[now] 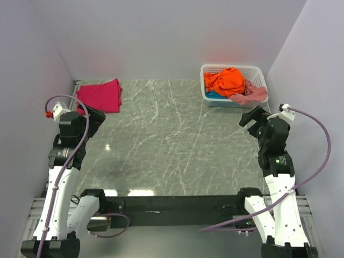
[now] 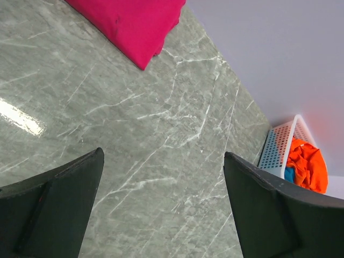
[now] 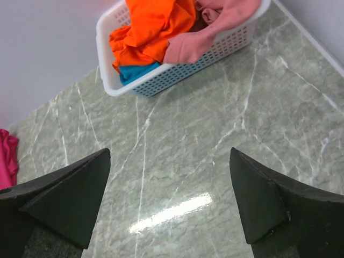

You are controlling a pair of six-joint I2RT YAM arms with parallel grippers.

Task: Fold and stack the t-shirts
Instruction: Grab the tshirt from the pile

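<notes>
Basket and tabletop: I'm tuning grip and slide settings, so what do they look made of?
The basket looks like white moulded plastic: a rigid lattice of small square holes with a smooth rim. The tabletop looks like grey-green marble or a marble-look laminate, I cannot tell which: white veins, and a polished finish that mirrors the lights.

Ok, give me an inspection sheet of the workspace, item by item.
Surface: grey marble-look table, some light glare.
Job's things: magenta shirt folded at far left; orange shirt, salmon-pink shirt and teal shirt crumpled in white basket, far right; the pink one hangs over its rim.
Clutter: nothing seen.
Grippers: left gripper and right gripper both open, holding nothing.
Cables: purple cables loop along both arms.
Surroundings: plain pale walls on three sides.
</notes>
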